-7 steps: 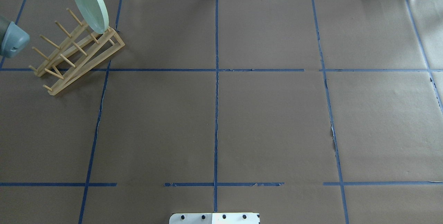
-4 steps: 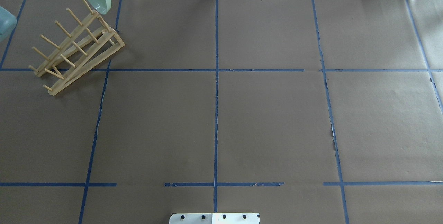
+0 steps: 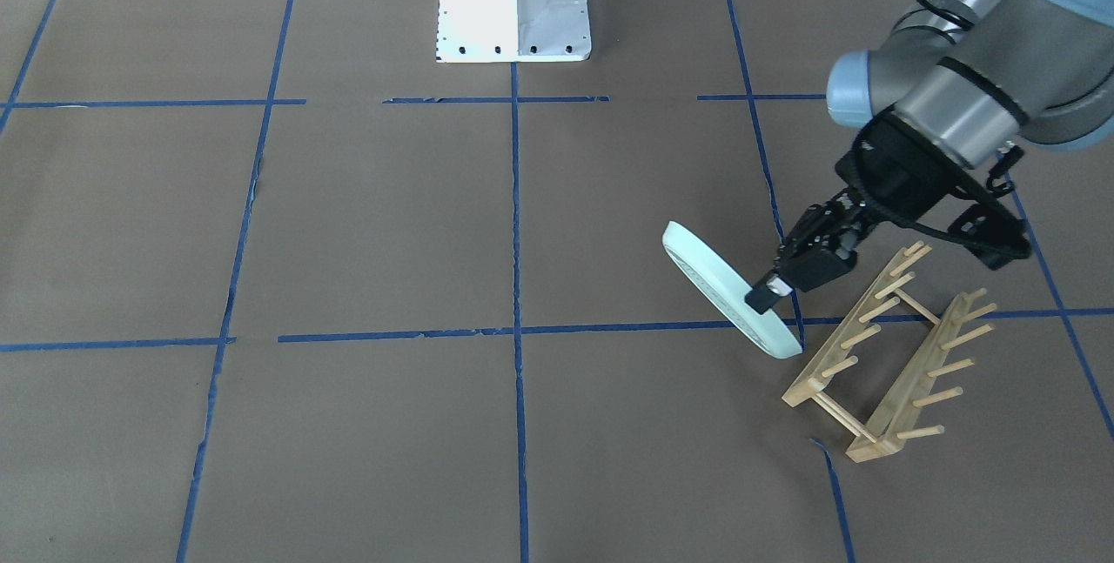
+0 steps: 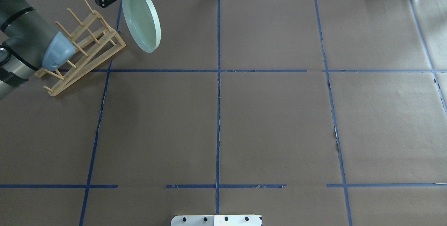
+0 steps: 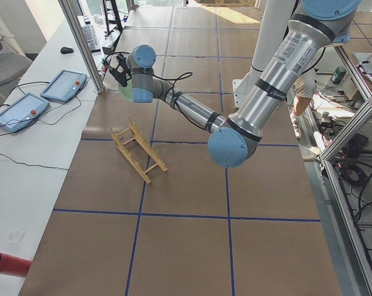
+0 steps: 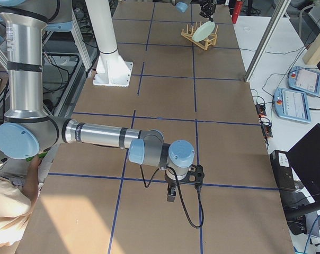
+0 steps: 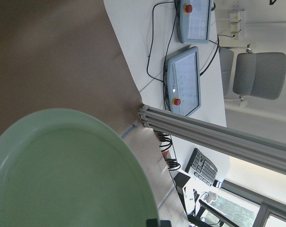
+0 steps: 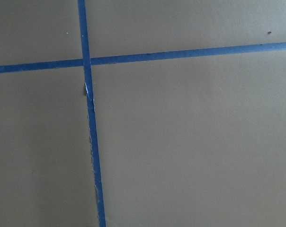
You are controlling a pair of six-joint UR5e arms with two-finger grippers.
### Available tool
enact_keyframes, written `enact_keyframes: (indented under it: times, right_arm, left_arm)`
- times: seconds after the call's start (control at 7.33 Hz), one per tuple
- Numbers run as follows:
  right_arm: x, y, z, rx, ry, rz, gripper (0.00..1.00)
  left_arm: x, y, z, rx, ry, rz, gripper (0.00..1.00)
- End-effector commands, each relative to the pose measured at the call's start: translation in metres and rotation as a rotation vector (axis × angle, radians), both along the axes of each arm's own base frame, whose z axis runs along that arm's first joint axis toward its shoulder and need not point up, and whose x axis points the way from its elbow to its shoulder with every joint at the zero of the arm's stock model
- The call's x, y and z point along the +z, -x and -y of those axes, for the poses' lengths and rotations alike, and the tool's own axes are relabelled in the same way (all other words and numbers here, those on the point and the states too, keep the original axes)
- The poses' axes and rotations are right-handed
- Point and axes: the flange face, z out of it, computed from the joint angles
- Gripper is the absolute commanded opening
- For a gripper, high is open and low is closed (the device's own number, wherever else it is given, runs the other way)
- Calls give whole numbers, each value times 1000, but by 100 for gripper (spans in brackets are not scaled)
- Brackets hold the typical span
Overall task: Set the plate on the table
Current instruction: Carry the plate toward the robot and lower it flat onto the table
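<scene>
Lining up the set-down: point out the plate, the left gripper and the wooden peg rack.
plate (image 4: 141,20), overhead view, centre of its face.
left gripper (image 3: 761,298), front-facing view, between fingertips at the plate's rim.
wooden peg rack (image 3: 914,385), front-facing view, one side rail.

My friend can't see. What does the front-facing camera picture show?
The robot's left gripper holds a pale green plate by its rim, tilted on edge, beside an empty wooden peg rack. Below is the brown table with blue tape lines.
</scene>
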Motion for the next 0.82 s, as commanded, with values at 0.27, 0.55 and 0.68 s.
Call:
enact_keyframes:
  times: [0.27, 0.55, 0.68]
  right_arm:
    - [0, 0, 0, 0, 0, 0, 100]
    - [0, 0, 0, 0, 0, 0, 100]
    - [0, 0, 0, 0, 0, 0, 100]
  left_arm:
    - [-46, -158, -77, 255, -66, 583, 0]
    - [-42, -218, -121, 390, -108, 847, 0]
    - [-22, -249, -140, 497, -165, 996, 0]
